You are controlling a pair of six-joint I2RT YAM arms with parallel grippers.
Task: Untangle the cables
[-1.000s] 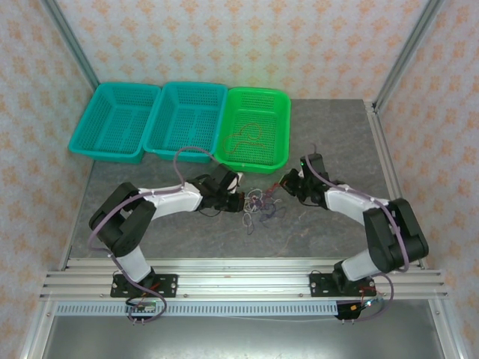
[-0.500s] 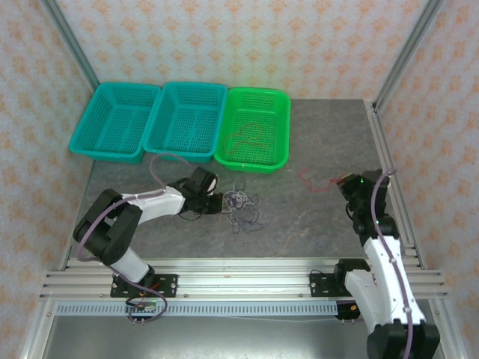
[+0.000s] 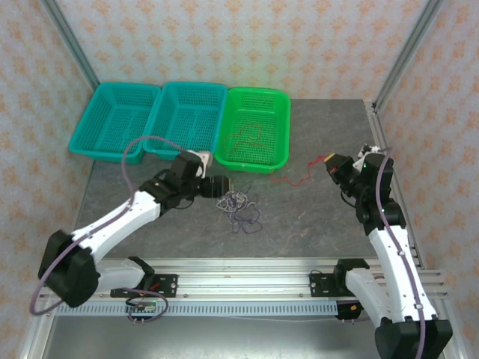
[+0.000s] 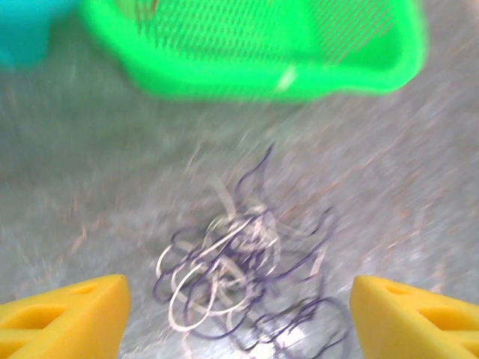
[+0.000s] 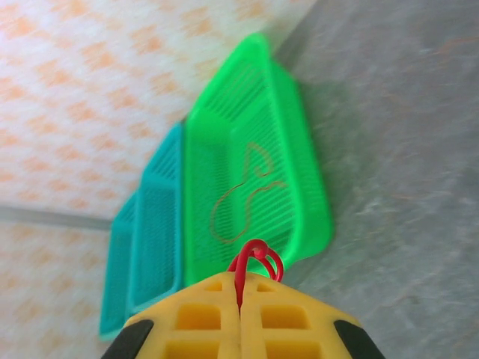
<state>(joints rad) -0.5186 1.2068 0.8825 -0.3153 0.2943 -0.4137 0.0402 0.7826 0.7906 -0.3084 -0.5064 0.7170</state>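
Near the middle of the grey speckled tabletop (image 3: 314, 224), a loose knot of thin dark grey and pale whitish wire cables (image 3: 239, 209) lay just in front of the bright green perforated plastic basket (image 3: 278, 120). The left tool (image 3: 215, 187) hovered just beside the knot. Its yellow fingers (image 4: 63, 314) were spread wide with nothing between them.

Well apart on the right side, the right tool (image 3: 333, 165) was pinched closed on a thin red wire strand (image 3: 293, 178). The strand's free end trailed across the tabletop toward the basket's near corner. One orange-red wire (image 5: 243, 196) already lay curled inside the green basket.

The step in hand looked like carrying the freed red strand to that basket. Doing it well would probably mean raising the strand enough for its dragging tail to clear the rim. The path should also run wide of the knot so the tail could not catch a loop. The pinch was best released low over the basket floor, since such a springy wire could flick out. For the left tool, a single outer loop seemed a better target than the dense centre.
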